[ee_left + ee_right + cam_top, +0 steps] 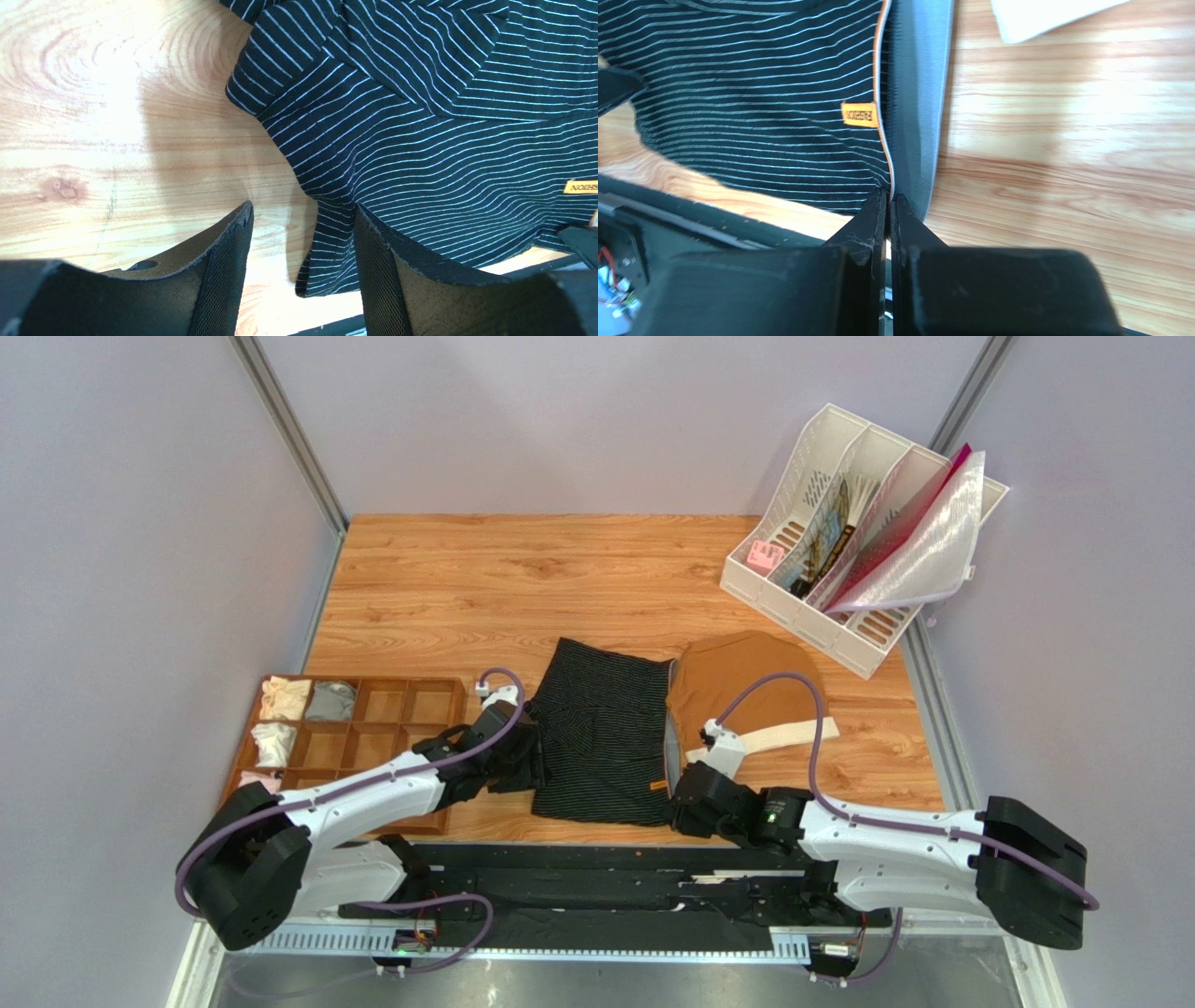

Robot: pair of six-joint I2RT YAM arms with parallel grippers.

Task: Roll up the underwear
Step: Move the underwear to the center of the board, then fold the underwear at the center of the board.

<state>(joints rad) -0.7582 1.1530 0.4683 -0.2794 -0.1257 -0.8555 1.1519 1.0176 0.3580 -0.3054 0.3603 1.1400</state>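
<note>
One wooden table [463, 574] bears the underwear [603, 735] — grey walls [140, 546] around.

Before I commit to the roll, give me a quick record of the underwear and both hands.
underwear: spread out, not yet rolled, grey waistband on its right
left hand: open, jaws astride the fabric's near left corner
right hand: shut at the waistband's near end; grip on fabric unclear
brown briefs: just right of the waistband

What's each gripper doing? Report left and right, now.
Left gripper: open, jaws straddling the striped underwear at its near edge.
Right gripper: shut, pinching the striped underwear's grey waistband.
</note>
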